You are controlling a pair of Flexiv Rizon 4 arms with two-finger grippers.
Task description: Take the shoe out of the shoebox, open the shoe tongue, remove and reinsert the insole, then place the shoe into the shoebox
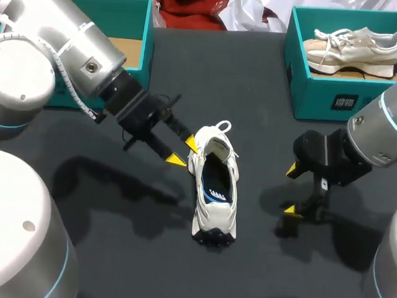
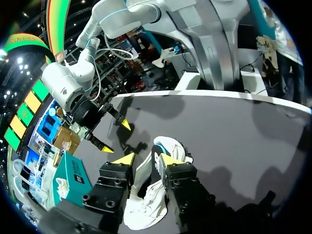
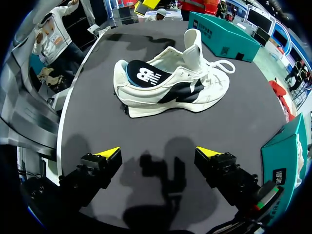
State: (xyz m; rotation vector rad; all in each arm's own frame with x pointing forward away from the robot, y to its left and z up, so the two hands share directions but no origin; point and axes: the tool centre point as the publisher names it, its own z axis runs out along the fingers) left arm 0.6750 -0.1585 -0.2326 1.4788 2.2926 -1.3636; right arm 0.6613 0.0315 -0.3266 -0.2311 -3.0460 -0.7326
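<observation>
While left fingers [image 1: 176,160] and right fingers [image 1: 292,170] gape empty, a shoebox [image 1: 325,96] holds a beige shoe [image 1: 355,45].

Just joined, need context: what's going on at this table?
The white shoe lies out on the table, tongue up, insole in. The left pincer is open astride its laced end; the right pincer hangs open beside it, not touching. The right shoebox holds a beige shoe.

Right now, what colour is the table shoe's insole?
Black with a white logo; the insole inside the shoe shows best in the right wrist view.
</observation>
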